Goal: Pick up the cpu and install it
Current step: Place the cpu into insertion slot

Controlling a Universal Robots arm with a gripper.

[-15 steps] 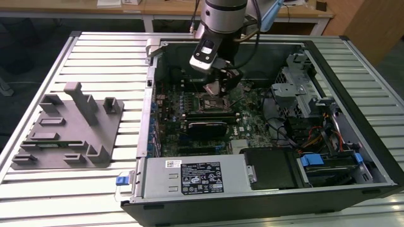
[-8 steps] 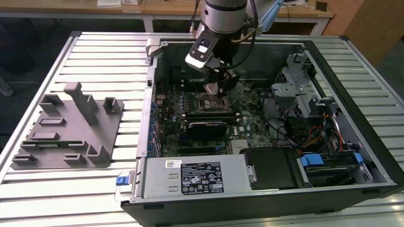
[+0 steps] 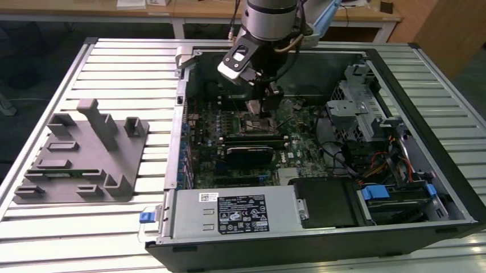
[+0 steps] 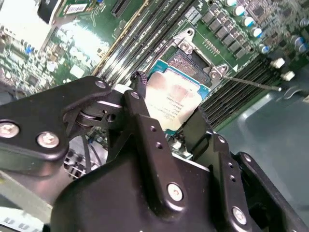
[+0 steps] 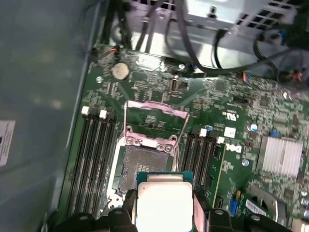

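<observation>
First wrist view, silvery square cpu (image 5: 164, 203), teal rim, in gripper (image 5: 164, 215)

One cpu (image 5: 164, 205) is counted, one gripper (image 3: 263, 105), and one opened-up PC case (image 3: 326, 74). Inside, one motherboard (image 5: 231, 111) and one socket (image 5: 145, 162) are seen, plus two banks of memory slots (image 5: 94, 154), one coin cell (image 5: 120, 71) and one finned heatsink (image 5: 276, 154). One grey fixture plate (image 3: 83, 153) and one power supply (image 3: 227, 210) are tallied too.
</observation>
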